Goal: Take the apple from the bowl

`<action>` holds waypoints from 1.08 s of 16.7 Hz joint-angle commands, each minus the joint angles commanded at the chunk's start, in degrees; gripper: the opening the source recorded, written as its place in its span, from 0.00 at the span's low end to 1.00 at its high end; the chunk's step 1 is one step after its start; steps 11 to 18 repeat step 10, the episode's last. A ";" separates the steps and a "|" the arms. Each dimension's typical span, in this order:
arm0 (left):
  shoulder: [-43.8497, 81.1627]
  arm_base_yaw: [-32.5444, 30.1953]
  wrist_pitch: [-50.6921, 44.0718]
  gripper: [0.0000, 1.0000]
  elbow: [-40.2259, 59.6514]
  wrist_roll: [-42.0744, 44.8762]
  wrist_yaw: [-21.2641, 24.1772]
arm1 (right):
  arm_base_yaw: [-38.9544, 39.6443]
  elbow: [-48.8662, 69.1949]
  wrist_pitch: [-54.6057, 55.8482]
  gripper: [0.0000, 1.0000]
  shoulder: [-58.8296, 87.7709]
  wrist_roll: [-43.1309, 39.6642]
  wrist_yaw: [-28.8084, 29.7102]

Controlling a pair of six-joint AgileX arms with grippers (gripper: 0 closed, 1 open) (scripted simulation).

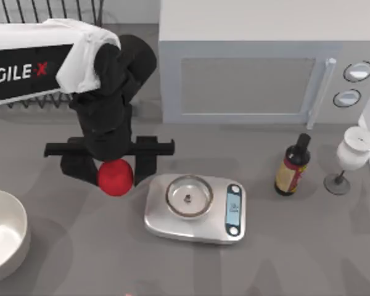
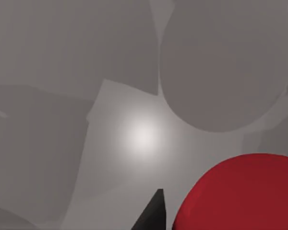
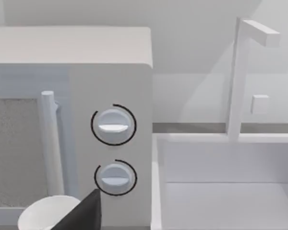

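While the left gripper (image 1: 115, 166) hangs over the tabletop (image 1: 80, 246) just left of the scale (image 1: 196, 208), it's clamped on the apple (image 1: 115, 177), so the fruit is up in the air and well apart from the bowl (image 1: 5, 237), which sits at the tabletop's left edge. From the top view you get the whole layout; the left wrist view is way closer, with the apple (image 2: 240, 194) big in one corner, a dark fingertip (image 2: 151, 213) beside it, and bare grey tabletop (image 2: 134, 139) with soft shadows underneath.

Further right on the tabletop stand a dark bottle (image 1: 292, 166) with a red-and-yellow label and a wine glass (image 1: 350, 157), near each other. Behind them at the back is a grey microwave (image 1: 259, 61), and a dark wire rack (image 1: 43, 12) sits at the back left.

The right wrist view looks at the microwave's two knobs (image 3: 114, 125), a white sink (image 3: 225, 182) with its tap (image 3: 240, 72) beside it, and the glass's rim (image 3: 48, 213). A dark gripper tip (image 3: 86, 213) pokes in there, but I can't tell if the right gripper is apart or together.
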 joint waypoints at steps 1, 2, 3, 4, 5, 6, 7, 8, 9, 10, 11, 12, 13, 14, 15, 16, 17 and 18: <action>0.00 0.00 0.00 0.75 0.00 0.00 0.00 | 0.00 0.00 0.00 1.00 0.00 0.00 0.00; 0.00 0.00 0.00 0.83 0.00 0.00 0.00 | 0.00 0.00 0.00 1.00 0.00 0.00 0.00; 0.00 0.00 0.00 0.90 0.00 0.00 0.00 | 0.00 0.00 0.00 1.00 0.00 0.00 0.00; 0.00 0.00 0.00 0.98 0.00 0.00 0.00 | 0.00 0.00 0.00 1.00 0.00 0.00 0.00; 0.00 0.00 0.00 1.00 0.00 0.00 0.00 | 0.00 0.00 0.00 1.00 0.00 0.00 0.00; 0.00 0.00 0.00 1.00 0.00 0.00 0.00 | 0.00 0.00 0.00 1.00 0.00 0.00 0.00; 0.00 0.00 0.00 1.00 0.00 0.00 0.00 | 0.00 0.00 0.00 1.00 0.00 0.00 0.00; 0.00 0.00 0.00 1.00 0.00 0.00 0.00 | 0.00 0.00 0.00 1.00 0.00 0.00 0.00; 0.00 0.00 0.00 1.00 0.00 0.00 0.00 | 0.00 0.00 0.00 1.00 0.00 0.00 0.00; 0.00 0.00 0.00 1.00 0.00 0.00 0.00 | 0.00 0.00 0.00 1.00 0.00 0.00 0.00; 0.00 0.00 0.00 1.00 0.00 0.00 0.00 | 0.00 0.00 0.00 1.00 0.00 0.00 0.00; 0.00 0.00 0.00 1.00 0.00 0.00 0.00 | 0.00 0.00 0.00 1.00 0.00 0.00 0.00; 0.00 0.00 0.00 1.00 0.00 0.00 0.00 | 0.00 0.00 0.00 1.00 0.00 0.00 0.00; 0.00 0.00 0.00 1.00 0.00 0.00 0.00 | 0.00 0.00 0.00 1.00 0.00 0.00 0.00; 0.00 0.00 0.00 1.00 0.00 0.00 0.00 | 0.00 0.00 0.00 1.00 0.00 0.00 0.00; 0.00 0.00 0.00 1.00 0.00 0.00 0.00 | 0.00 0.00 0.00 1.00 0.00 0.00 0.00; 0.00 0.00 0.00 1.00 0.00 0.00 0.00 | 0.00 0.00 0.00 1.00 0.00 0.00 0.00; 0.00 0.00 0.00 1.00 0.00 0.00 0.00 | 0.00 0.00 0.00 1.00 0.00 0.00 0.00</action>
